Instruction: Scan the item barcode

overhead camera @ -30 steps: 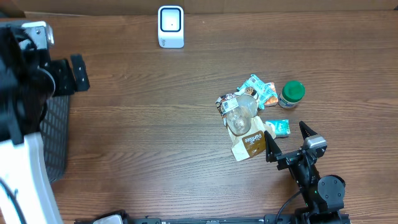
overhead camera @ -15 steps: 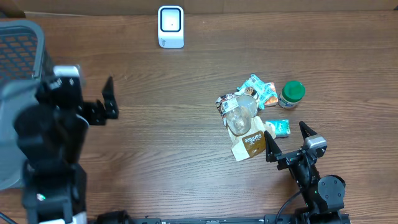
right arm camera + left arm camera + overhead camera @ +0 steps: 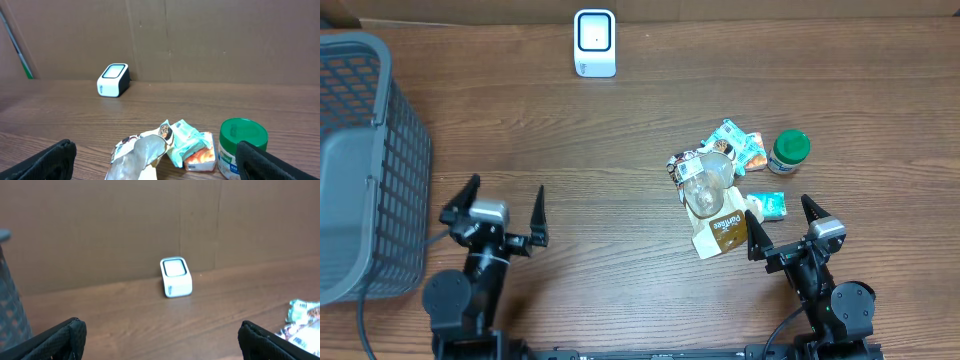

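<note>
The right pincer stands wide open, gripping nothing. The brown pouch lies just beside its left finger, in a heap with a teal packet and a green-lidded jar. The left pincer, equally open, sits well apart, near the grey mesh basket. The white scanner stands at the bench's far edge.

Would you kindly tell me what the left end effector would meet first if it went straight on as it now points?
Probably the cardboard back wall, above the white scanner: it stands ahead of the open left end effector, with nothing at that height between. Depth is unclear.
</note>
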Controlling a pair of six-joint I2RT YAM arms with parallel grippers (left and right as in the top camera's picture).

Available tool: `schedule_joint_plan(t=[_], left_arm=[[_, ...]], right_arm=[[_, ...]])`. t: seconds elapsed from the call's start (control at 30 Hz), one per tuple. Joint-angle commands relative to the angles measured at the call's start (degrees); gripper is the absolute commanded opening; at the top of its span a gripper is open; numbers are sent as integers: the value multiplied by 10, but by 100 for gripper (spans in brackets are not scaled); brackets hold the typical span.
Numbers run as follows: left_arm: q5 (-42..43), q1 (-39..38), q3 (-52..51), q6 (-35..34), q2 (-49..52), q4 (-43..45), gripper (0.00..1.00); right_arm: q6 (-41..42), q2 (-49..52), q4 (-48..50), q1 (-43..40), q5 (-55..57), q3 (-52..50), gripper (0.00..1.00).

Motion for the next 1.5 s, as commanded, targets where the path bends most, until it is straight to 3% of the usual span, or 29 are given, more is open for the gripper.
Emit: schedule_joint_plan(t=[0.0, 0.53, 1.47], left_arm=[[7, -3, -56, 24, -59, 6, 99], [7, -5, -158, 30, -185, -13, 99], [7, -5, -158, 30, -186, -43, 100]], right_arm=[[-1, -7, 3, -2, 1, -6, 100], [-1, -7, 3, -2, 1, -6, 100], [-1, -7, 3, -2, 1, -6, 100]])
